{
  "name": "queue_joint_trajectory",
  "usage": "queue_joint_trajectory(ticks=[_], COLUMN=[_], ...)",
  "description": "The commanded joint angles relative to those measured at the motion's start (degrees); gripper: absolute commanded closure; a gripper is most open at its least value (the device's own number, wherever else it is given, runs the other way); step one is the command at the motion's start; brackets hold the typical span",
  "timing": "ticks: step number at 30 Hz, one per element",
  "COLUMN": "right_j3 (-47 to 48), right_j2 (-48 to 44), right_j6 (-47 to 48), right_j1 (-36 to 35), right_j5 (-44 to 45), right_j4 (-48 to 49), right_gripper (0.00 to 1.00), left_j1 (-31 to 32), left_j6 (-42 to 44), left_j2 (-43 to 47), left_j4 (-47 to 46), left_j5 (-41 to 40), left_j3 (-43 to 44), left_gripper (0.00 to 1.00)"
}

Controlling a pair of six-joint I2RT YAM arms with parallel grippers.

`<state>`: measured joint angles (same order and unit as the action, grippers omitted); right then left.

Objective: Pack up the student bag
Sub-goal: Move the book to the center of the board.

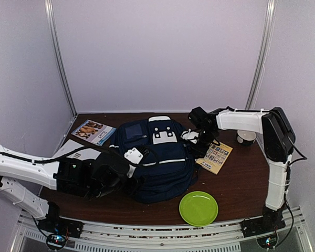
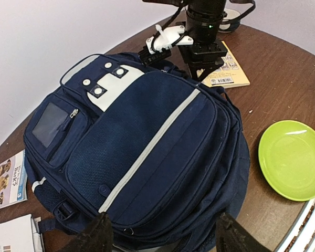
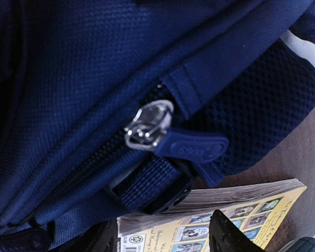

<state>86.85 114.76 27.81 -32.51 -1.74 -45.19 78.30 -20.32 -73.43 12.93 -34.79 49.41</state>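
Top external view: green plate point(image 1: 198, 208) sits near-right on the worktop point(image 1: 241, 181). Left fingers point(image 2: 100, 233) spread, released, at the near-left edge of the navy bag point(image 1: 157, 157), which lies flat mid-worktop. Right fingers point(image 3: 228, 233) parted, grasping nothing, at the bag's far-right side, above a yellow booklet point(image 1: 215, 156). Dog leaflet point(image 1: 93, 131) lies far left, beside the bag.

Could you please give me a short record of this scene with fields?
bag: navy student bag, lying flat mid-table, front up
left end effector: open, empty, at the bag's left edge
right end effector: open, empty, by a zip pull on the bag's side, over the yellow book
loose items: green plate, dog booklet, both outside the bag
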Motion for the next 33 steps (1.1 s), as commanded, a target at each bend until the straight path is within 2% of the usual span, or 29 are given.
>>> queue_joint_trajectory(ticks=[1,7,11,15,19,23,27,31,33], right_j3=[1.9,3.4,1.1,-2.6,-10.0,-18.2,-23.0,-23.8,-22.0], right_j2=[1.7,4.9,4.7,2.2,-2.4,-8.5,-12.9,-19.4,-22.5], right_j6=[-1.2,1.7,5.1,6.3,7.2,6.0,5.8,7.2,6.6], right_j1=[-0.2,-0.2,-0.2,-0.2,-0.1,-0.2,-0.2,2.0,4.6], right_j5=[2.8,-1.0,-5.4,-5.4,-5.6,-10.9,-13.1,-19.8,-22.3], right_j4=[-0.2,-4.8,-7.4,-9.4,-10.6,-11.6,-15.3,-20.7,-21.7], right_gripper=[0.40,0.41,0.47,0.51,0.53,0.56,0.59,0.59,0.57], left_j1=[-0.3,-0.3,-0.3,-0.5,-0.8,-2.0,-4.3,-7.4,-9.4], left_j6=[-1.3,-1.2,-0.9,-0.3,1.8,3.8,4.3,4.3,3.1], left_j2=[0.3,0.2,-0.4,-1.4,-2.3,-3.0,-4.4,-8.0,-11.8], left_j4=[-4.0,-3.5,-3.5,-3.7,-2.1,-2.1,-4.2,-3.8,-1.8], left_j5=[-1.1,-1.4,-1.4,1.1,2.2,2.8,7.4,11.3,13.1], left_j3=[0.4,-0.2,0.4,1.3,3.3,4.8,5.7,10.3,15.7], left_gripper=[0.30,0.30,0.30,0.30,0.30,0.30,0.30,0.30,0.29])
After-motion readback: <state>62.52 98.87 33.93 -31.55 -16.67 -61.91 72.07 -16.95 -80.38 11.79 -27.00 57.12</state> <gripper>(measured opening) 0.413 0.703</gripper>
